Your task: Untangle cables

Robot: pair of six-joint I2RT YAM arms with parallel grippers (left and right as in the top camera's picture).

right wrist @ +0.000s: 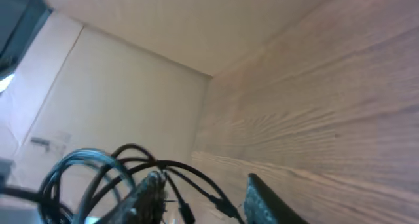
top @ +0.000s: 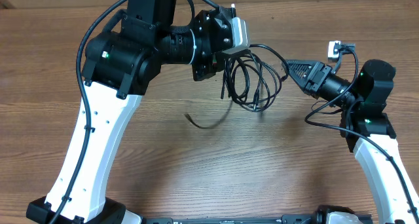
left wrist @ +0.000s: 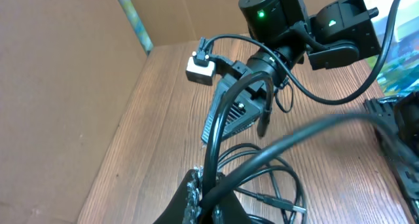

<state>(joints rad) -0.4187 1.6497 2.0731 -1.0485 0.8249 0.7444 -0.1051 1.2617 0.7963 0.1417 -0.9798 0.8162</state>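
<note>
The cables [top: 252, 85] are a tangle of thin black loops hanging above the wooden table near its middle. My left gripper [top: 229, 56] is shut on strands at the top left of the tangle. In the left wrist view its jaws [left wrist: 211, 196] pinch two black strands, and a coil with a silver plug [left wrist: 283, 203] hangs below. My right gripper [top: 289, 69] is open at the tangle's right edge. In the right wrist view its fingers [right wrist: 203, 192] stand apart, with cable loops [right wrist: 118, 160] crossing the left finger's tip. A short loose cable end trails from the tangle.
Cardboard walls [left wrist: 59, 73] close in the table's far side. The right arm's body [top: 373, 86] and its thicker wiring [top: 327, 116] are at the right. The left arm's white link [top: 98, 145] crosses the left half of the table.
</note>
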